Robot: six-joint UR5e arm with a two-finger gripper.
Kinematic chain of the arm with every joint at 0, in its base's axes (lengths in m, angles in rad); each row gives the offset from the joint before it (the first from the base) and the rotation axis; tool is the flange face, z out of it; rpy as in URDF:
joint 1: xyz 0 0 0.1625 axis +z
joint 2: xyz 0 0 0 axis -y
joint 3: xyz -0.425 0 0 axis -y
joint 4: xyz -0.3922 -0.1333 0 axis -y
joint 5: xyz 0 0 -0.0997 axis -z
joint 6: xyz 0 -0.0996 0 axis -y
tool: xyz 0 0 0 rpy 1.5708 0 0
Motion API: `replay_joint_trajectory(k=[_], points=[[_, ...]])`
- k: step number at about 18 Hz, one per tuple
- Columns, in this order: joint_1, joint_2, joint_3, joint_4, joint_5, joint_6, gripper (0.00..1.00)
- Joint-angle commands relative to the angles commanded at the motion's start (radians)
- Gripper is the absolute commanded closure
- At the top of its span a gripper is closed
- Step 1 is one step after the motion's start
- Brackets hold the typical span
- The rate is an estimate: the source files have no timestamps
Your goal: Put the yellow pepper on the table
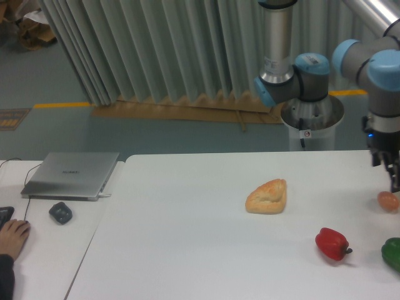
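No yellow pepper shows in this view; it is out of sight. The large white table (187,237) fills the lower frame. My gripper (394,178) hangs at the far right edge of the view, just above and behind a small orange-brown egg-like object (387,200). The frame edge cuts it off, so its fingers cannot be made out and I cannot see anything held.
A bread roll (268,196) lies mid-table. A red pepper (330,243) and a green pepper (392,252) sit at the front right. To the left, a smaller desk carries a closed laptop (72,175), a dark mouse (60,212) and a person's hand (12,236).
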Motion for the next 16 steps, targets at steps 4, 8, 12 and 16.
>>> replay_joint_trajectory(k=[4,8,12,16], points=[[0.048,-0.006,0.003,0.005,0.000,0.142,0.00],[0.104,-0.028,0.009,0.008,0.002,0.322,0.00],[0.135,-0.057,0.021,0.037,0.002,0.353,0.00],[0.186,-0.107,0.047,0.058,-0.003,0.422,0.00]])
